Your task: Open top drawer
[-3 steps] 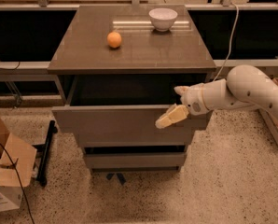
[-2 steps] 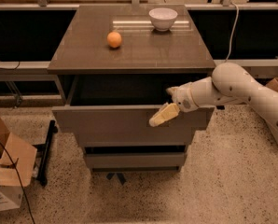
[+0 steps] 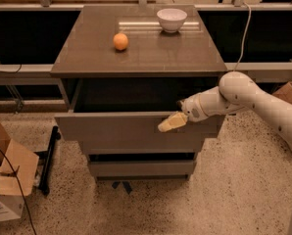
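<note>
The top drawer (image 3: 116, 127) of the grey-brown cabinet stands pulled out toward me, its flat handleless front panel forward and its dark interior showing behind it. My gripper (image 3: 171, 123) comes in from the right on a white arm. Its pale fingertips rest at the upper edge of the drawer's front panel, right of the middle. Two shorter drawer fronts (image 3: 141, 168) sit below, pushed further back.
An orange (image 3: 120, 41) and a white bowl (image 3: 171, 19) stand on the cabinet top (image 3: 136, 58). Cardboard boxes (image 3: 9, 180) lie on the speckled floor at the left, another box at the far right (image 3: 289, 93). A black bar (image 3: 48, 158) leans beside the cabinet's left side.
My gripper and forearm have moved left along the drawer front's upper edge. The drawer stands about as far out as before.
</note>
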You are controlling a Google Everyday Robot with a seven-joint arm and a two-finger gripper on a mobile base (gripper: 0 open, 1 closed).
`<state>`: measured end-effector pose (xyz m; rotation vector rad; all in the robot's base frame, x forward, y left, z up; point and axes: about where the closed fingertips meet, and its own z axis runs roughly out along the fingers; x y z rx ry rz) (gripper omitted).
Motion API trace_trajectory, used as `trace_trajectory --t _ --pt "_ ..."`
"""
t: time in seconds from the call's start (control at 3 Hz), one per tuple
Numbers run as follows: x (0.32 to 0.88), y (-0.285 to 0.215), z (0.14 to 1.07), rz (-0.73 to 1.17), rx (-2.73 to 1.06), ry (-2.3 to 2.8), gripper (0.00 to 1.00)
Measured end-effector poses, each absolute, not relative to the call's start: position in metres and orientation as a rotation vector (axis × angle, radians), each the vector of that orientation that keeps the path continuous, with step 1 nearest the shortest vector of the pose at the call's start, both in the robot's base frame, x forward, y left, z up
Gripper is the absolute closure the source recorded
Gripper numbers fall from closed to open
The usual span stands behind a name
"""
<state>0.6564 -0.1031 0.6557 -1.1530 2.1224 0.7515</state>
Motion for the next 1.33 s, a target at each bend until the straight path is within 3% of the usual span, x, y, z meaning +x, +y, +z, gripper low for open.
trace_trajectory --t 1.0,1.33 --pt "0.6555 -0.1042 0.6565 0.750 -1.151 2.126 1.00" --pt "0.6555 -0.1042 0.6565 0.750 -1.151 2.126 1.00"
